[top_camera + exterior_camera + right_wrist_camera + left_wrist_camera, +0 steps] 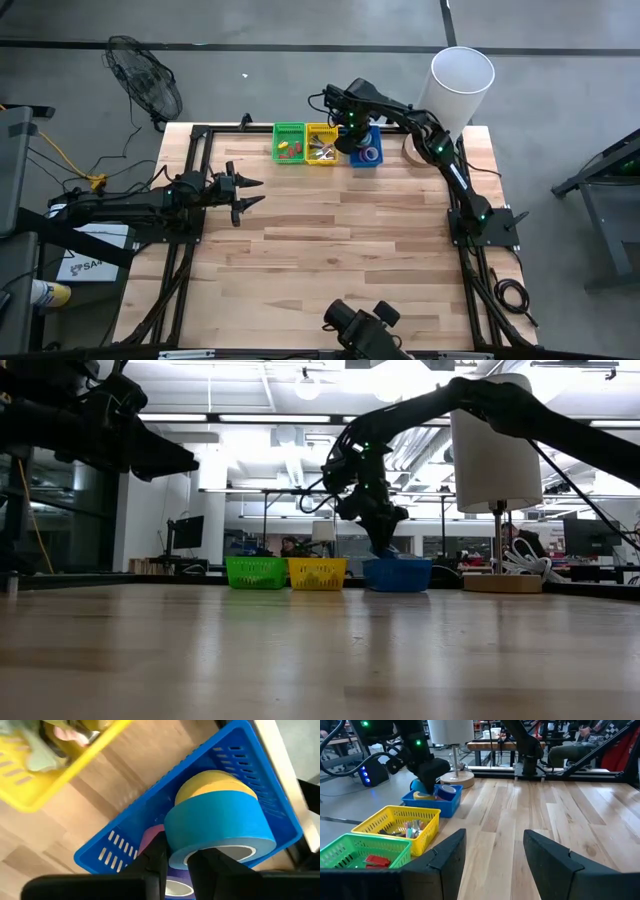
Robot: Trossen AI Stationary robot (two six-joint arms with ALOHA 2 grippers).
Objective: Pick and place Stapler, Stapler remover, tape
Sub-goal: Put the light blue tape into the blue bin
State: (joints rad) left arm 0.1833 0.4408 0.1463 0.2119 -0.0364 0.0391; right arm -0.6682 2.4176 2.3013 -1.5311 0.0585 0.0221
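Three baskets stand in a row at the table's far edge: green, yellow and blue. My right gripper points down into the blue basket, shut on a blue tape roll. That roll lies against a yellow roll, with pink and purple rolls beneath. Red staplers lie in the green basket. Silvery stapler removers lie in the yellow one. My left gripper waits open near the table's left edge, pointing level, nothing between its fingers. My right gripper holds the blue tape roll by its ring wall, one finger outside the ring and the other inside the open centre. The fingers come from above, pointing down. The roll sits tilted inside the blue basket, against the yellow roll.
A white cylinder on a round wooden base stands just right of the blue basket. A fan lies on the floor beyond the far left corner. The wooden tabletop stretches bare between the arms.
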